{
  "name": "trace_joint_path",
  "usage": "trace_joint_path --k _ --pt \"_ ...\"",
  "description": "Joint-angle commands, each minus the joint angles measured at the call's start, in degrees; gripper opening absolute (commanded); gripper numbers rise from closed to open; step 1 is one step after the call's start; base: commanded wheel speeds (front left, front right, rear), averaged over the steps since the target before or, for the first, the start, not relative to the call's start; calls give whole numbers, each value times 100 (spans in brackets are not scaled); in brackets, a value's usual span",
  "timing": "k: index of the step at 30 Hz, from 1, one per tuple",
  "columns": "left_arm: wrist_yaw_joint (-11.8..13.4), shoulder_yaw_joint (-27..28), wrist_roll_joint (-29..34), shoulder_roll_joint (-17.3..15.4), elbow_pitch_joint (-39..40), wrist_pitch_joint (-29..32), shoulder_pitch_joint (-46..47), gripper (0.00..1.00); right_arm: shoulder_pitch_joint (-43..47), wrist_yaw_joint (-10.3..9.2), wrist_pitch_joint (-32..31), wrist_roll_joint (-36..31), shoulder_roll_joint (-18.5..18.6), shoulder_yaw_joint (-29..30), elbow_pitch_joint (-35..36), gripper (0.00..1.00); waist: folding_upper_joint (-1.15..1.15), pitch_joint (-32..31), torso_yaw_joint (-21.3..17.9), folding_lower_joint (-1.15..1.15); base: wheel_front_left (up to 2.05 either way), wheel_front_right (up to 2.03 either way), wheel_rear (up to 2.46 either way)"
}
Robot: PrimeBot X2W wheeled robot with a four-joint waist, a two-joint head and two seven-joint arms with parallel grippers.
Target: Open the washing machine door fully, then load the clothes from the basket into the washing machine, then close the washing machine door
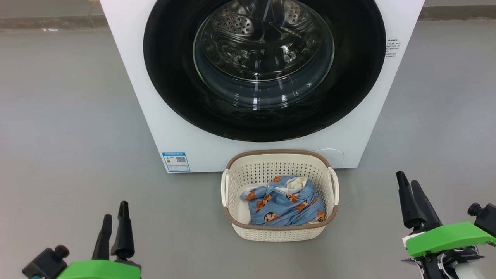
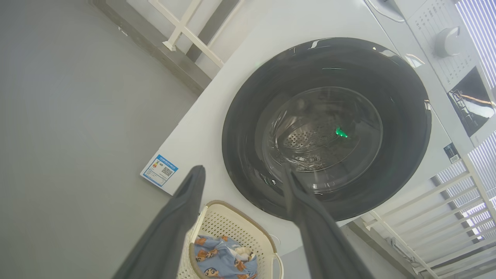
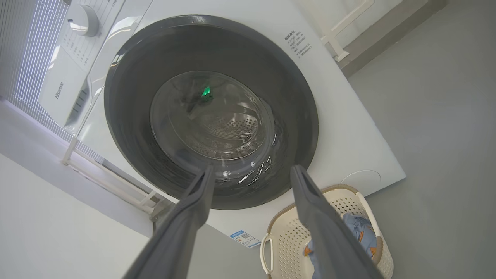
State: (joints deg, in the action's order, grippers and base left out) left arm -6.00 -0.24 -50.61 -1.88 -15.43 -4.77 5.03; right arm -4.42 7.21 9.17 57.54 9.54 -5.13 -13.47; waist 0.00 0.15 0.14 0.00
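1. The washing machine (image 1: 128, 77) stands at the far side of the grey floor (image 1: 58, 116), its front facing me. A small blue label (image 1: 176, 161) sits at its lower left corner.
2. The washing machine door (image 1: 170, 97) is shut, its glossy black rim lying flat against the white front. Through its glass I can see the perforated steel drum (image 1: 252, 35).
3. The basket (image 1: 279, 232) sits on the floor just in front of the machine, below the door. I cannot tell whether its far rim touches the white panel.
4. The clothes (image 1: 285, 205) lie crumpled in the bottom of the basket, blue with orange-brown faces. A bit of cream lining shows at the far side.
5. My left gripper (image 1: 116, 210) hovers near and to the left, well apart from the basket, fingers pointing toward the machine. In the left wrist view its fingers stand spread wide with nothing between them.
6. My right gripper (image 1: 407, 178) hovers near and to the right, also well apart from the basket. In the right wrist view its fingers are parted wide and hold nothing.
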Motion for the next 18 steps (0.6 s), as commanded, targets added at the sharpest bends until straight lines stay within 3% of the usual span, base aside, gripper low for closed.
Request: trace_joint_path --k 1,18 --pt "-49 70 232 -68 99 -87 304 100 -285 19 65 -237 122 -15 133 100 0 -3 3 0 0 0 0" --pt "-37 30 1437 -78 16 -372 364 100 -363 22 223 -1500 138 113 -98 100 0 -40 37 0 0 0 0"
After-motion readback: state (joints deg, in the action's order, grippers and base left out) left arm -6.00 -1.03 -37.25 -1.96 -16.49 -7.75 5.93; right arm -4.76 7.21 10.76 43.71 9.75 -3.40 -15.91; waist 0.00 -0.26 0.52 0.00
